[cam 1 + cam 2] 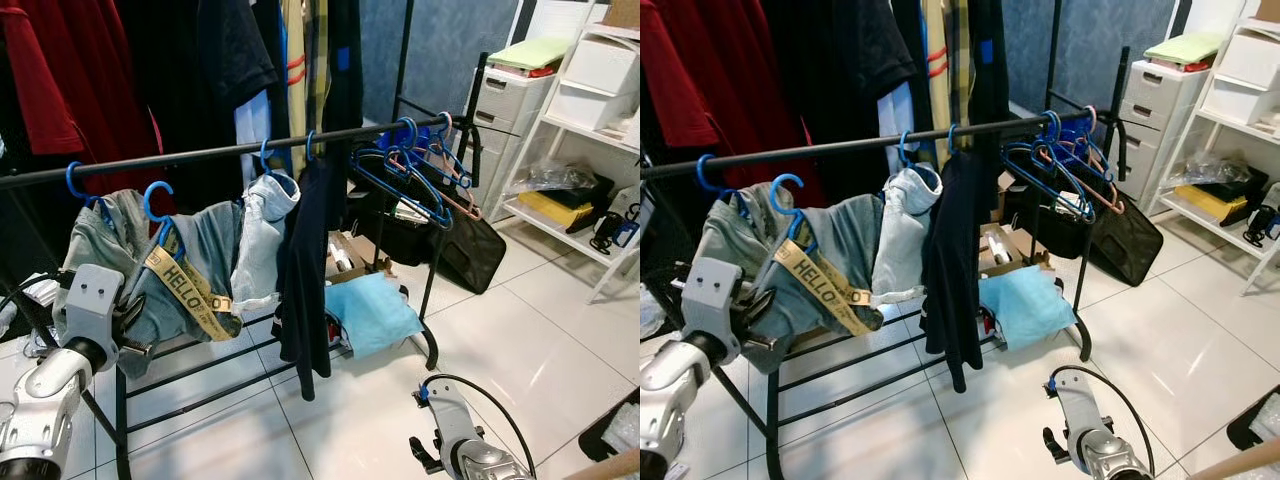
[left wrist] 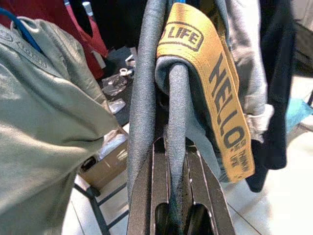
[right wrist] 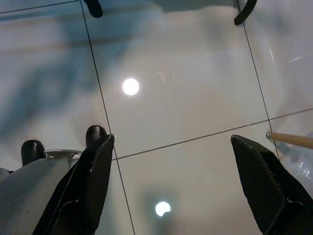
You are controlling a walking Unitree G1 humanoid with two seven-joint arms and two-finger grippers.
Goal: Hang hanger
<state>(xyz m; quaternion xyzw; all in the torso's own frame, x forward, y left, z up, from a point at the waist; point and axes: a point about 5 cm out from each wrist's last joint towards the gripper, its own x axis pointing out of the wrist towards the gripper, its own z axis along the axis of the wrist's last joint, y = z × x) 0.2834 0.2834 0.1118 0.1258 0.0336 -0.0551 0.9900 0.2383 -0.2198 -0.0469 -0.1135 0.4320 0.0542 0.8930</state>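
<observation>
Pale blue jeans (image 1: 200, 255) with a yellow HELLO belt (image 1: 195, 290) are draped over a blue hanger. Its hook (image 1: 155, 200) is just below the black rail (image 1: 200, 155), not over it. My left gripper (image 2: 171, 147) is shut on a fold of the jeans from below, at their lower left (image 1: 130, 325). A second blue hook (image 1: 75, 180) sits on the rail to the left with another pale garment. My right arm (image 1: 470, 455) hangs low at the bottom right. The right gripper (image 3: 172, 142) is open over the floor tiles.
Several empty blue and pink hangers (image 1: 420, 165) bunch at the rail's right end. A dark garment (image 1: 305, 260) hangs mid-rail. A light blue cloth (image 1: 370, 310) and a black bag (image 1: 470, 250) lie below. White drawers (image 1: 505, 110) and shelves (image 1: 590, 120) stand at right.
</observation>
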